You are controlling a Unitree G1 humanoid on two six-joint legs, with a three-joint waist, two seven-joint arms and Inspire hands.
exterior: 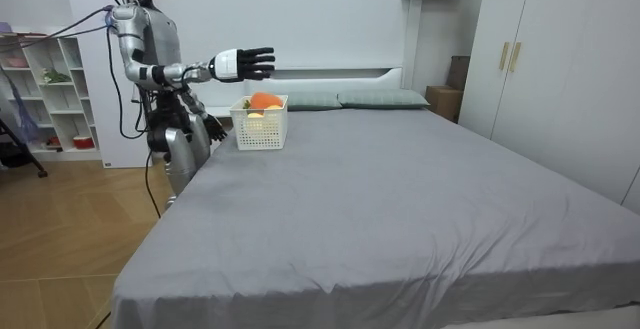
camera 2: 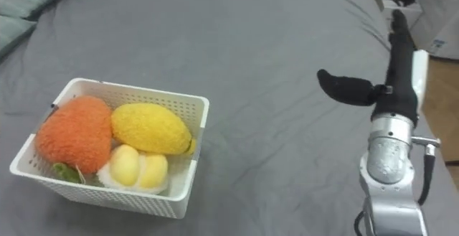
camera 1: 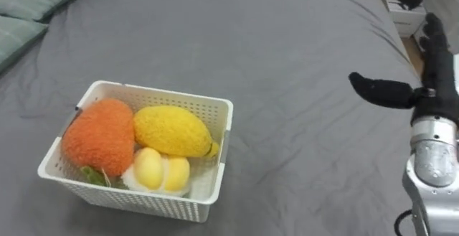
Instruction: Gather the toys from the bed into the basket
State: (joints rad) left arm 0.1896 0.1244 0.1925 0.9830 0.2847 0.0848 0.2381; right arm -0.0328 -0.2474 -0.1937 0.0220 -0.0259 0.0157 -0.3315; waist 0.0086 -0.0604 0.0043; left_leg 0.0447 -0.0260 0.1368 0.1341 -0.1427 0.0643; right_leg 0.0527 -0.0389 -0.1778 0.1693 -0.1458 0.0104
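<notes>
Toys fill the white basket [camera 1: 215, 108] in your left eye view: an orange plush [camera 1: 100, 137] at its left, a yellow plush [camera 1: 172, 130] beside and touching it, and a pale yellow-and-white toy [camera 1: 161, 171] tucked against the near wall. The basket sits on the grey bed [camera 1: 287, 49], toward your left, with the pillows [camera 1: 25, 3] up in the far left corner. Your right hand [camera 1: 436, 78] is raised at the right side, well apart from the basket. Its fingers are straight and point away from you, its thumb is stretched out toward the basket, and it holds nothing. Between thumb and basket you have a broad stretch of smooth sheet. The right eye view gives you more of the same wrist and forearm below the hand, with the bed's far right corner just behind the fingertips. The room view tells you what the eyes cannot: you stand at the bed's side edge near the head end, on the wooden floor [exterior: 60, 249], with the basket close to that edge just short of the pillows and your right arm held out level above the bed. Open sheet runs to the foot and the far side by the wardrobe [exterior: 540, 69]. Your left hand [exterior: 214, 127] looks to hang low by the edge, and I cannot tell how its fingers are.
</notes>
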